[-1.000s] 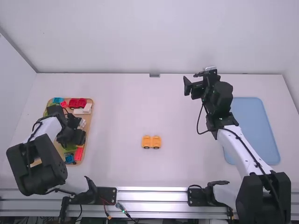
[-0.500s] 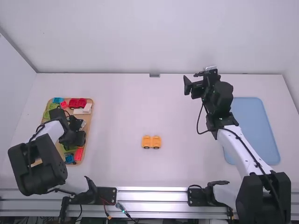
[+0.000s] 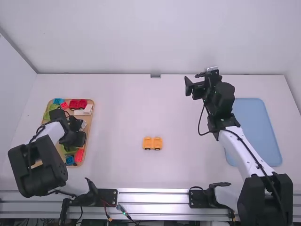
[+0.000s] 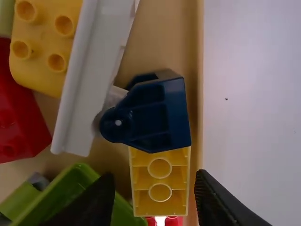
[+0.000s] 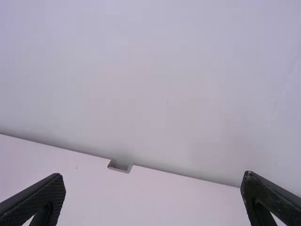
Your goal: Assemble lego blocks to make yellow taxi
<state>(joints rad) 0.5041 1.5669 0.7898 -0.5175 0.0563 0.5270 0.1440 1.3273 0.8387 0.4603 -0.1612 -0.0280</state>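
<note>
The high view shows the broad white table (image 3: pixel 188 165) with the wooden tray (image 4: pixel 164 37) of loose bricks on the left arm's side, that arm's wrist over it. The right gripper (image 5: pixel 153 181) stands well apart, beyond the middle, its fingers spread wide with nothing in them, so the left arm is plainly the nearer one. The wheeled yellow-orange plastic vehicle piece (image 3: pixel 152 143), likely the taxi's base, sits on the table between the arms. In the left wrist view, the left gripper (image 4: pixel 154 181) is partly open and empty, and the narrow yellow hollow plastic block (image 4: pixel 160 181) lies in line with the gap between its fingers. The block's long axis runs beside the tray's long rim and across the closing direction, so the fingers should meet its long flanks without a wrist turn. One finger would probably have to slip between it and the green hollow plastic piece (image 4: pixel 77 188). The dark blue plastic piece (image 4: pixel 155 115) overlaps one end and could drag along in a lift.
</note>
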